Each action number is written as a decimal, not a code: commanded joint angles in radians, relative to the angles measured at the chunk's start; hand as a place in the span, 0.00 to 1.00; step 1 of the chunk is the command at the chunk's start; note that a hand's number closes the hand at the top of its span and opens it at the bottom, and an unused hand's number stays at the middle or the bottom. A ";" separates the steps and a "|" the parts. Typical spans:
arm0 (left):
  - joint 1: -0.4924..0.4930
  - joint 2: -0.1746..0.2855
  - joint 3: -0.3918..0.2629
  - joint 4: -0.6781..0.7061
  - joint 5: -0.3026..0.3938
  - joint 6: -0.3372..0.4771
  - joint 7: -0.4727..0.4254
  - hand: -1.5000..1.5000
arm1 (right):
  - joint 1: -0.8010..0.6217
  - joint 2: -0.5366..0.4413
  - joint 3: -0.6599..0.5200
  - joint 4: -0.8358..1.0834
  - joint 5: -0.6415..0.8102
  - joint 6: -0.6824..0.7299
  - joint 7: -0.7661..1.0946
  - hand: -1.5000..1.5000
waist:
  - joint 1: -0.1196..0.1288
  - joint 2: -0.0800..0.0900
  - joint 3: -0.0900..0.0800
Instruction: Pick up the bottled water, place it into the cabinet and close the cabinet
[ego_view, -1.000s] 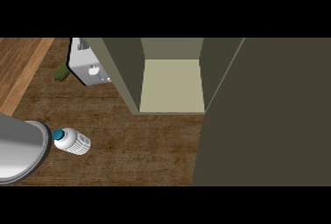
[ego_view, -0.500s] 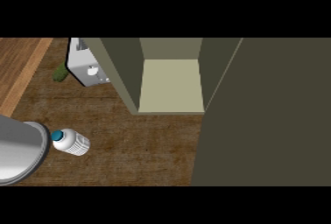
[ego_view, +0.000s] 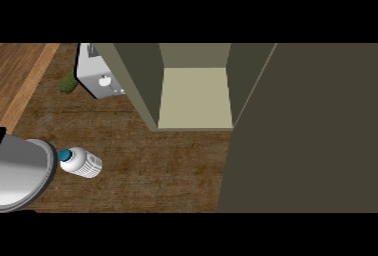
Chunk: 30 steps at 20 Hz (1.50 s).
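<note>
No fingers in sight, so cannot tell if open or closed. A grey metal container at the near left edge. Just right of it, the bottled water (ego_view: 80, 162), on the wooden counter (ego_view: 159, 160), not picked up yet. Farther off, the cabinet (ego_view: 196, 97), door (ego_view: 310, 125) wide open. All steps left to do.

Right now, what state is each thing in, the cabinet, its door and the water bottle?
Cabinet: open, not yet holding the bottle.
Cabinet door: swung out wide at the right.
Bottled water: capped, on the counter in front of the cabinet and to its left, with no hand on it.
</note>
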 joint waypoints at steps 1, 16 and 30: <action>0.021 -0.011 0.010 0.146 -0.030 -0.068 -0.107 0.00 | 0.080 -0.033 0.033 -0.193 0.046 -0.003 0.055 0.00 | -0.006 -0.001 -0.001; -0.094 0.003 0.027 0.603 -0.143 -0.140 -0.375 0.00 | -0.040 -0.046 0.012 -0.166 0.044 -0.056 0.114 0.00 | -0.001 0.001 0.000; -0.179 0.055 0.094 1.070 -0.195 -0.212 -0.719 0.00 | -0.061 -0.080 0.088 -0.206 0.107 -0.093 0.164 0.00 | -0.007 0.000 -0.001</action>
